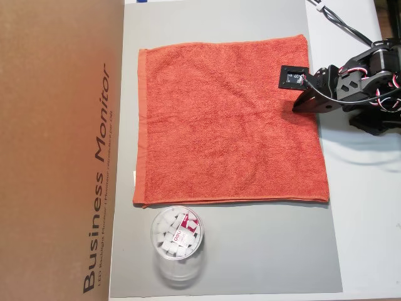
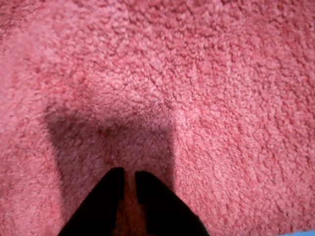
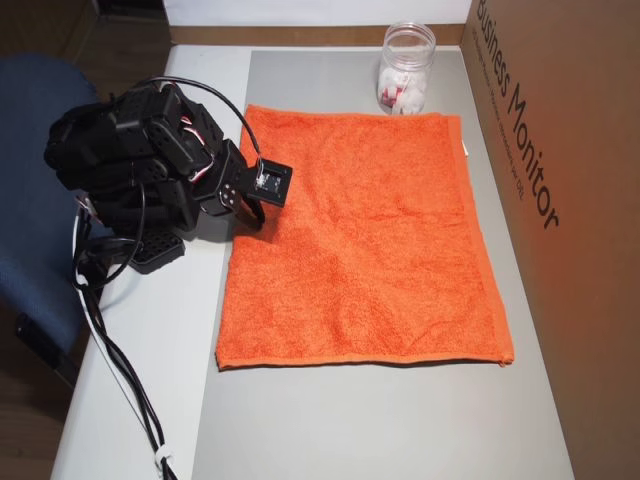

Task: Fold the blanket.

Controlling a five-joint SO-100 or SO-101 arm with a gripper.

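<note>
The orange-red blanket (image 1: pixel 225 125) lies spread flat on a grey mat (image 1: pixel 269 251), seen in both overhead views with its small white tag (image 1: pixel 134 182) at one hem. My black gripper (image 1: pixel 299 105) hangs over the blanket's edge nearest the arm, close to the edge's middle. In the wrist view the two dark fingertips (image 2: pixel 117 179) point down at the terry cloth (image 2: pixel 197 73), almost touching each other, with only a thin slit between them (image 2: pixel 125 178). Their shadow falls on the cloth just ahead. No fold or lifted part shows.
A clear plastic cup (image 1: pixel 177 241) holding small white packets stands on the mat just off a blanket corner (image 3: pixel 405 70). A tall brown cardboard box (image 1: pixel 56 150) runs along the side opposite the arm. Cables (image 3: pixel 120 350) trail from the arm's base.
</note>
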